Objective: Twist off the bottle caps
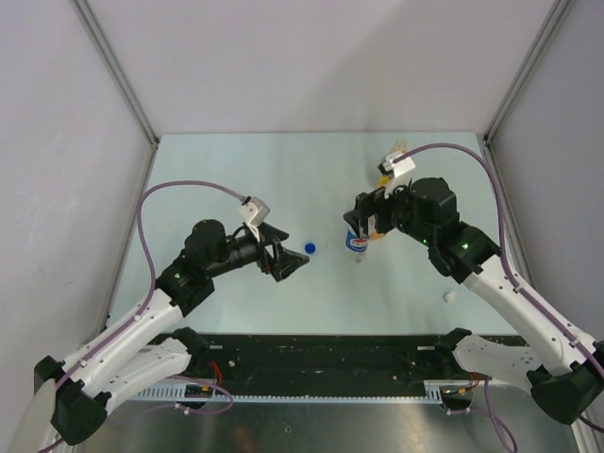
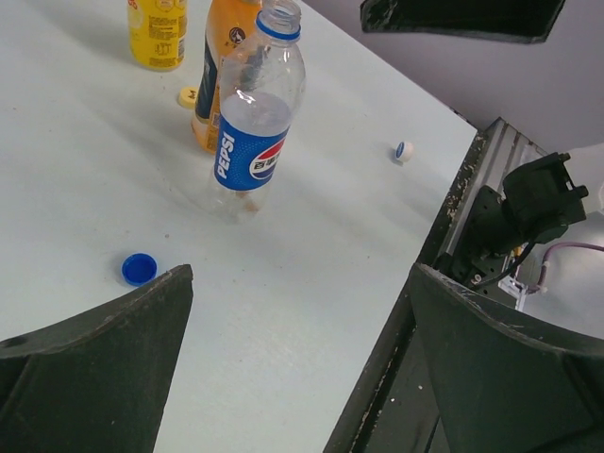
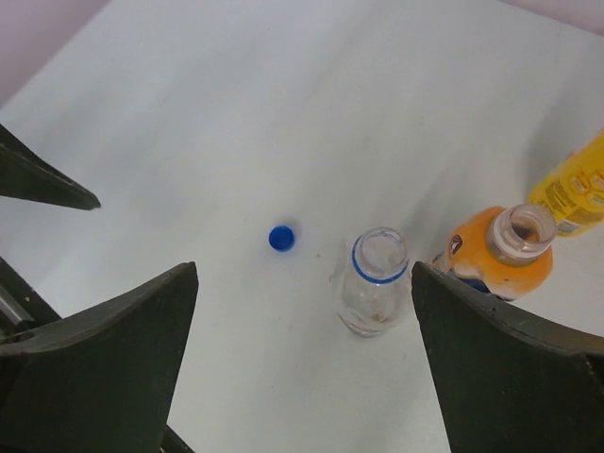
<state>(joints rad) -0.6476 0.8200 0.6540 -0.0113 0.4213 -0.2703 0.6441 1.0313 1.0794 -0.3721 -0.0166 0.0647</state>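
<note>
The clear blue-labelled water bottle point(image 2: 255, 113) stands uncapped, its open mouth showing in the right wrist view point(image 3: 379, 257). Its blue cap point(image 2: 139, 269) lies on the table to its left point(image 1: 310, 248). The short orange bottle point(image 3: 505, 250) stands open beside it. Only part of the yellow-orange bottle point(image 2: 158, 33) shows; its top shows beyond my right gripper. A yellow cap point(image 2: 188, 95) lies by the orange bottle. A white cap point(image 2: 403, 151) lies apart, nearer the front point(image 1: 449, 296). My left gripper point(image 1: 294, 261) is open and empty beside the blue cap. My right gripper point(image 1: 363, 231) is open and empty above the water bottle.
The black front rail point(image 1: 330, 354) runs along the table's near edge, and it shows at the right of the left wrist view point(image 2: 453, 217). Grey walls with metal posts point(image 1: 113, 66) close in the table on three sides.
</note>
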